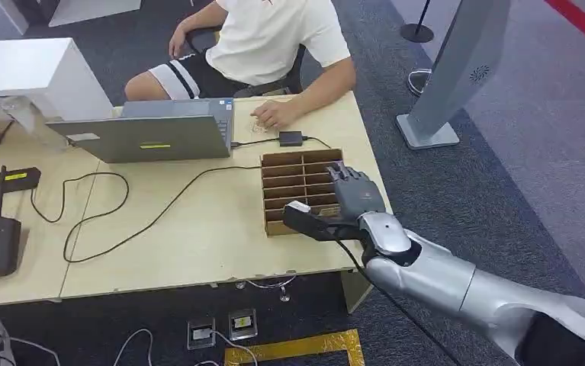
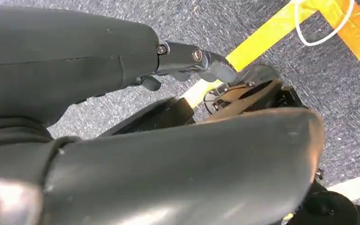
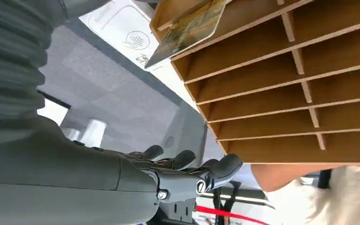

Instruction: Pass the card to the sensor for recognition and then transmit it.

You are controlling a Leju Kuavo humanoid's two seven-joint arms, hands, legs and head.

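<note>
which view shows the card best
The right wrist view: the card sticks out of an end slot of the wooden rack, its printed face visible. In the head view I cannot make it out.

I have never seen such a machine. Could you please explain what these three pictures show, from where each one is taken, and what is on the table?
This is a humanoid robot with silver arms and many-fingered hands. The head view looks down from its body: its right hand reaches over a wooden slotted rack on the table. A laptop and cables also lie there, and a person sits behind. The right wrist view looks past that hand at the rack, where a card sits in one slot. The left wrist view shows the left hand hanging over the carpet, holding nothing.
</note>
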